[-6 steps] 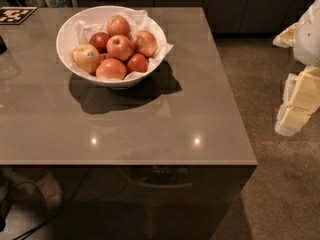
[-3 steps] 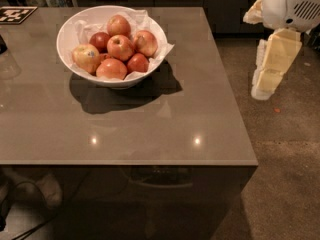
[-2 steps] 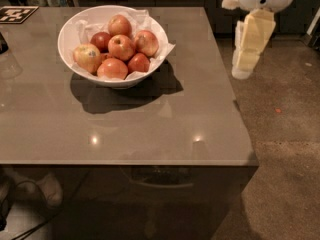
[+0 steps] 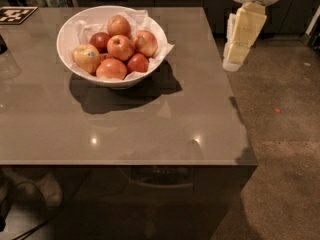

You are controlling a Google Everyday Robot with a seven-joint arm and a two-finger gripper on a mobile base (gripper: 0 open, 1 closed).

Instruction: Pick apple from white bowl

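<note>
Cream-coloured gripper (image 4: 235, 59) hangs beside the table (image 4: 150, 129) edge, touching nothing; spread open.

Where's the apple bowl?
In the camera view, the white bowl sits left of centre on the grey table, holding apples. The tool hangs to its right, by the table's right edge.

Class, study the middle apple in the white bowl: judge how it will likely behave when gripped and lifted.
The middle apple looks round and glossy, so it may slip or roll in a grasp. Neighbouring apples in the white bowl touch it, so lifting could nudge them. The gripper hangs beyond the right edge of the table.
</note>
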